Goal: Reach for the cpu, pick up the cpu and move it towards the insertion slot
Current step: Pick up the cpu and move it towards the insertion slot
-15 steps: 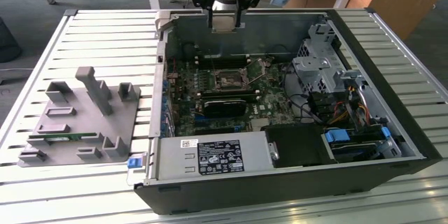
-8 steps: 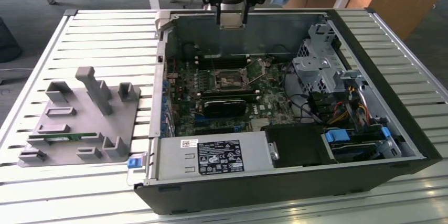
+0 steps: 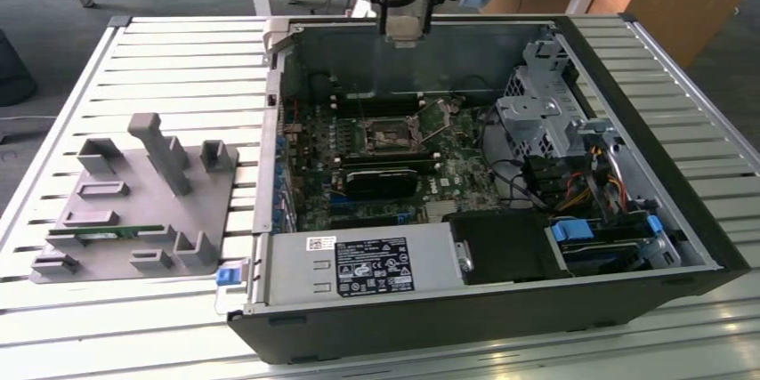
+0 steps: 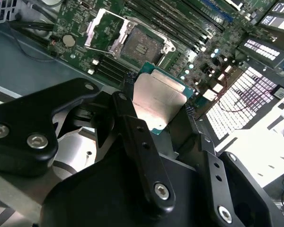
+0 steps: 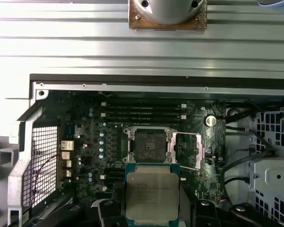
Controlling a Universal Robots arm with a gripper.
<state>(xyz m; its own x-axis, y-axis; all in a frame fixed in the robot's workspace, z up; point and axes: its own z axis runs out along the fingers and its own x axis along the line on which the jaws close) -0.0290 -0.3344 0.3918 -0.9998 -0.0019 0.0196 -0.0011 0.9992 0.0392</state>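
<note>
Slatted pale metal tabletop (image 3: 178,60) carries our work, with wooden desks in the room behind and an open black desktop computer case (image 3: 665,131) lying on its side. We hold the cpu (image 4: 158,101), a small flat square chip with a silver-white metal top and a thin green rim, clamped between the black fingers (image 4: 137,142) of our gripper (image 4: 158,118), one finger on each of two opposite edges. In the exterior view the gripper (image 3: 401,28) hangs above the far wall of the case, clear of the board. The insertion slot (image 5: 149,145), a square dark socket with a shiny metal frame set in the green circuit board (image 5: 92,156), lies open with its hinged metal bracket (image 5: 189,150) folded aside. We judge the pick-up done and the carry towards the socket under way; the next move calls for bringing the chip squarely over the frame and level with it. Both wrist views show the chip in the grip with the socket beyond it. The exterior view shows the grey plastic fixture (image 3: 131,211) beside the case on the exterior view's left, holding a long thin green memory stick (image 3: 113,235).
</note>
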